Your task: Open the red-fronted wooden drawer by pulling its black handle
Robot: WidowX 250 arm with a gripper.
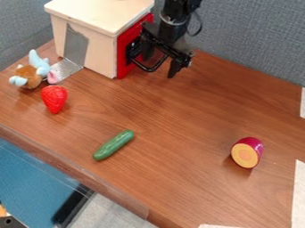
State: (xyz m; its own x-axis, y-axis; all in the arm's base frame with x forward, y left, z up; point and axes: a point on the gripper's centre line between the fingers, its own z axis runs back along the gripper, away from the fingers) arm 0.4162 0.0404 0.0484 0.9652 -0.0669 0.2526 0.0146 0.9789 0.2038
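Nearest me on the surface (173, 178) lie a green cucumber (113, 145) and, to its right in my view, a cut purple vegetable (245, 154). Beyond, a strawberry (54, 98) sits near a plush toy (30, 76). Farther back, my tool (159, 67) hangs released, fingers apart, at the black handle (148, 70) on the box's red door (122, 55).

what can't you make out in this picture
In the camera view:
inside of the wooden box: hidden by its walls and red door
whether the pincer touches the black bar: dark parts overlap
face of the stuffed toy: too small
orange object, bottom left: cut off by the left edge
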